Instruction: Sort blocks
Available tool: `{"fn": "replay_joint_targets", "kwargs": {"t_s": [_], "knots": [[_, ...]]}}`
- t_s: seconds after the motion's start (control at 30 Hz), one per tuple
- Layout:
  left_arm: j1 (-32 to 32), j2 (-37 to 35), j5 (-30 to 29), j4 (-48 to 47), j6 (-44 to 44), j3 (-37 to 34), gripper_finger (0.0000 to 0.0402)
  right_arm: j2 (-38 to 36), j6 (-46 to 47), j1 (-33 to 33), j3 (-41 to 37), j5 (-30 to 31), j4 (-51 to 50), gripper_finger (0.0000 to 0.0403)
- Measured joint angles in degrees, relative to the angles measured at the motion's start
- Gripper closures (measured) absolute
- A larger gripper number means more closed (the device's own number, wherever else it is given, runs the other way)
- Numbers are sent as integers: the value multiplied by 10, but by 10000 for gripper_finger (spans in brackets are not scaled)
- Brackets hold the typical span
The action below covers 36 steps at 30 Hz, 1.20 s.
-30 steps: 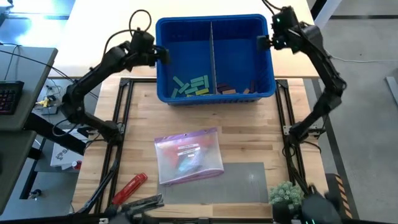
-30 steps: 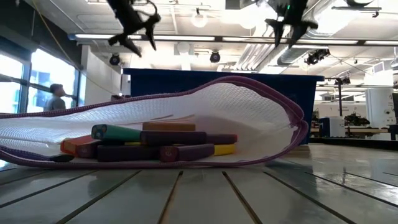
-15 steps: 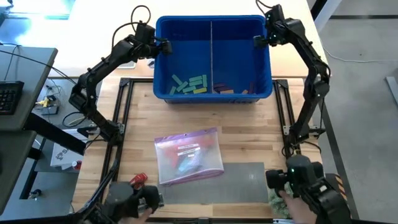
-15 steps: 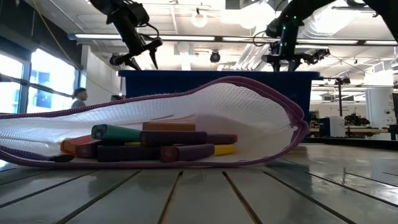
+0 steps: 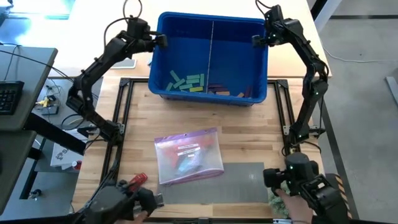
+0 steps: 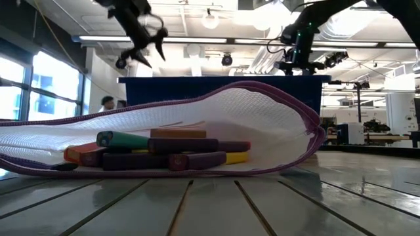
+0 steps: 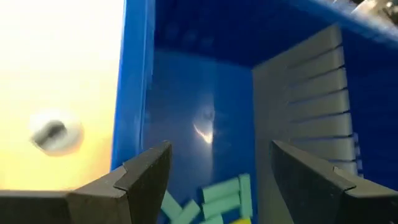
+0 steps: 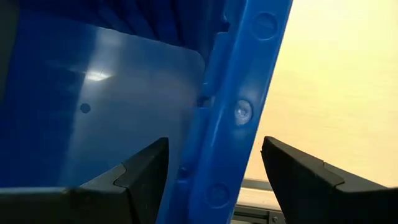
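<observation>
Your left gripper point(image 5: 163, 40) is over the inside of the blue bin point(image 5: 208, 98) and your right gripper straddles its right side wall, fingers spread and not pinched on it as far as I can tell. Teal and lime blocks point(image 5: 186, 83) sit in the bin's left compartment, purple and tan ones point(image 5: 222, 92) in the right. More blocks point(image 6: 164, 152) lie in the mesh pouch point(image 5: 188, 156) mid-table.

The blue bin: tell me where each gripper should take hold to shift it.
Grip the blue bin by its two side walls, each gripper coming from above and outside. The left gripper and right gripper stand open at the rim, the right one straddling its wall. The thin upright walls probably fit between the fingers.
</observation>
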Motion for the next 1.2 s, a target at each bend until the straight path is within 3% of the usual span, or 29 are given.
{"fn": "replay_joint_targets", "kwargs": {"t_s": [0.17, 0.23, 0.37, 0.53, 0.77, 0.9, 1.2], "knots": [[-10, -17, -100, -7, 52, 32, 151, 0, 1, 8, 0, 0, -1, 162], [2, -11, -113, -6, 63, 32, 151, 0, 1, 10, 0, 0, -1, 162], [24, 27, -114, -6, 86, 32, 151, 0, 12, 10, 0, 1, 1, 162], [34, 76, -75, 51, 86, 32, 151, 0, 25, 8, 0, 1, 1, 162], [52, 117, -115, 74, 98, 32, 151, 0, 51, 9, 0, -18, 1, 162], [56, 130, -93, 108, 108, 32, 151, 0, 43, 9, 0, -19, 1, 162], [53, 163, -102, 147, 145, 32, 151, 19, 59, -4, 0, -19, 14, 162]]}}
